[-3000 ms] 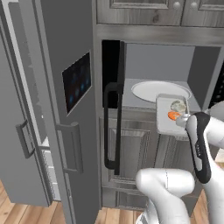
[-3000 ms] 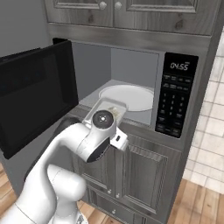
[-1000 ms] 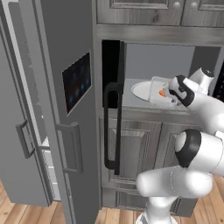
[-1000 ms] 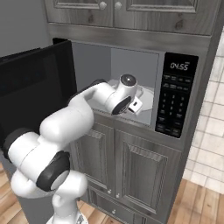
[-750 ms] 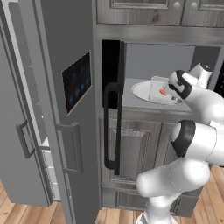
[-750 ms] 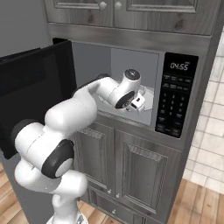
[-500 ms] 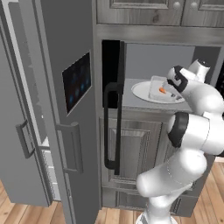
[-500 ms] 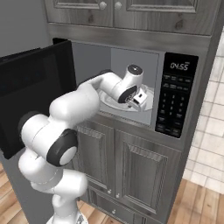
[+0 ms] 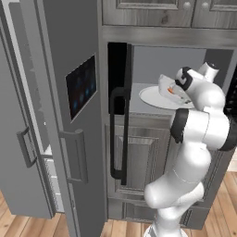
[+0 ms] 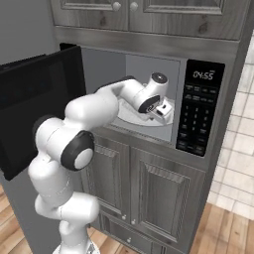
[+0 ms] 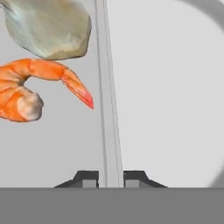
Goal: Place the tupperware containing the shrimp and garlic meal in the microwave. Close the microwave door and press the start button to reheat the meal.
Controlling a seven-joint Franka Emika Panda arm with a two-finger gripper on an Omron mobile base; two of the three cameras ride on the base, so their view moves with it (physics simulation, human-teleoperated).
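Inside the microwave point(image 10: 149, 74) cavity, my gripper point(image 11: 110, 177) is shut on the tupperware, its fingertips pinching the thin clear wall point(image 11: 107, 109). An orange curled shrimp point(image 11: 30, 89) and a pale garlic lump point(image 11: 48, 28) lie in the container, left of that wall. The tupperware point(image 9: 167, 86) hangs tilted just over the white turntable plate point(image 9: 150, 97), with the gripper point(image 9: 179, 90) at its right side. From the right base view, the gripper point(image 10: 159, 110) is deep in the cavity above the plate point(image 10: 130, 117). The microwave door point(image 10: 39, 104) stands wide open to the left.
The door's long black bar handle point(image 9: 116, 134) juts toward me, left of the arm. A tall grey fridge point(image 9: 55, 115) with a dark touch panel point(image 9: 81, 85) stands at the left. The microwave's button panel point(image 10: 197, 116) sits right of the cavity, cabinet doors below.
The arm has stretched forward, carrying the tupperware from in front of the opening into the cavity and over the turntable plate. The door has not moved.
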